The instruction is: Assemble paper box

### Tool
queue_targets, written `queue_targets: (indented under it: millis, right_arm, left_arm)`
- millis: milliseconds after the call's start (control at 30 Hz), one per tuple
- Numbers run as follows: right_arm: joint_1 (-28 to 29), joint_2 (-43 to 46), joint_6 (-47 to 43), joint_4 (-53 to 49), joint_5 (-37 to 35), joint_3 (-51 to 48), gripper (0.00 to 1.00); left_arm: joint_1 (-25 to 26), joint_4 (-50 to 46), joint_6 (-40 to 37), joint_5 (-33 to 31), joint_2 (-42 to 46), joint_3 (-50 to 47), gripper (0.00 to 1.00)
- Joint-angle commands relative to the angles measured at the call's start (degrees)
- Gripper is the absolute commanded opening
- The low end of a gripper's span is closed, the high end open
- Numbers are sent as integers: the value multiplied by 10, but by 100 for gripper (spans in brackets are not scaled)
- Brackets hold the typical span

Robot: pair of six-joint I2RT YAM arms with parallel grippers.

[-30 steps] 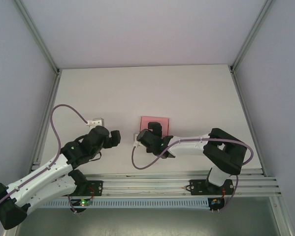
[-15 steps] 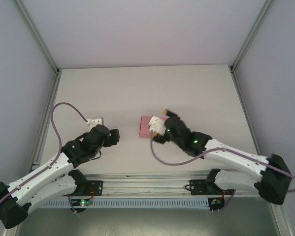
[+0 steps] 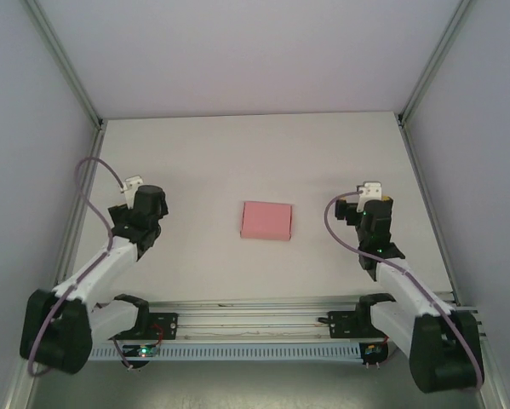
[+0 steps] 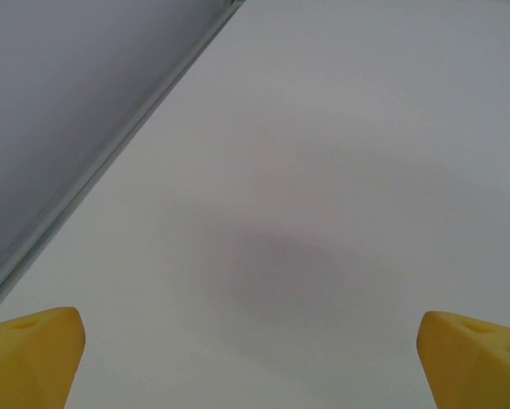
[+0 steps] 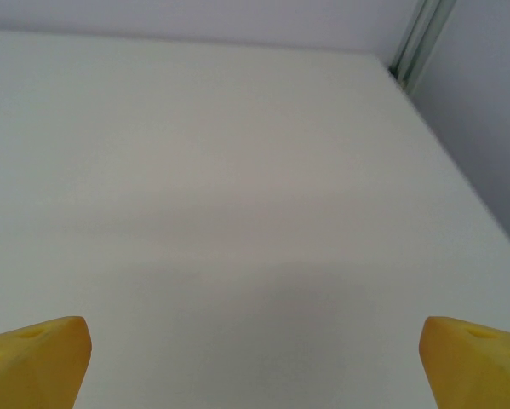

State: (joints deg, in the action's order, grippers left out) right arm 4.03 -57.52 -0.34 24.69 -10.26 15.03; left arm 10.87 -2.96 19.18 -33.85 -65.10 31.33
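Note:
The paper box [image 3: 267, 221], a small flat pink rectangle, lies by itself in the middle of the white table [image 3: 255, 162]. My left gripper [image 3: 149, 203] is well to its left, and my right gripper [image 3: 375, 207] is well to its right; neither touches the box. In the left wrist view the yellow fingertips [image 4: 29, 354] sit wide apart over bare table, so the left gripper [image 4: 255, 358] is open. The right wrist view shows the same: yellow fingertips [image 5: 33, 358] far apart, the right gripper [image 5: 255, 362] open and holding nothing.
Grey walls and metal frame posts [image 3: 67, 68] enclose the table on three sides. An aluminium rail [image 3: 255, 319] runs along the near edge by the arm bases. A purple cable [image 3: 97, 170] loops off the left arm.
The right gripper has moved away from the pink box and swung off to the right. The left arm has pulled back to the left. The box now lies uncovered.

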Motion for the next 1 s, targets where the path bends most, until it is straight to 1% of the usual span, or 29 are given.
queue_targets:
  millis: [0,100,133,200,233,267,300,333,367,400,433,467,500,533,567,600,633,700,767,967]
  right_arm:
    - [-17,-60,21,223,63,-32,98]
    - [-26,-131,7,255,72,-16,98]
    - [-31,-156,16,288,67,-13,98]
    - [-44,-191,17,365,98,-22,98]
    - [-51,-210,20,389,114,-26,98]
    - [-58,-232,20,407,137,-28,98]
    - [-62,-266,17,445,158,-29,98]
    - [-62,-301,15,475,176,-27,98]
    - [-63,-328,20,509,205,-17,98]
    - [-64,-305,8,440,212,-4,98]
    - [-64,-281,-3,353,211,17,98]
    - [-62,-295,-2,353,210,35,98]
    - [-63,-312,11,414,208,20,98]
    - [-71,-313,17,421,218,18,99]
    - [-72,-303,11,389,219,26,98]
    - [-71,-296,6,366,216,30,98]
    - [-68,-298,6,367,209,30,99]
    - [-62,-300,9,375,180,29,98]
    - [-53,-295,13,360,135,32,98]
    - [-46,-295,9,355,121,35,98]
  left_arm:
    - [-8,187,-79,0,-34,-40,100]
    - [-14,356,-111,35,-65,-100,100]
    - [-19,410,-121,46,-81,-116,100]
    - [-29,486,-136,48,-116,-129,100]
    - [-30,474,-141,50,-116,-122,100]
    - [-36,465,-144,73,-117,-119,100]
    - [-43,474,-153,104,-122,-119,100]
    - [-46,475,-161,122,-125,-116,100]
    - [-49,496,-169,139,-135,-121,100]
    - [-55,561,-173,155,-163,-138,100]
    - [-62,654,-174,162,-209,-155,100]
    - [-69,695,-182,192,-239,-163,100]
    - [-72,647,-177,206,-241,-148,100]
    - [-75,614,-169,199,-246,-127,100]
    - [-81,560,-166,213,-245,-100,100]
    - [-91,530,-158,234,-238,-91,100]
    - [-104,540,-153,255,-240,-94,100]
    - [-105,541,-155,256,-240,-94,100]
    - [-104,544,-156,256,-241,-95,100]
    - [-104,542,-155,256,-241,-94,100]
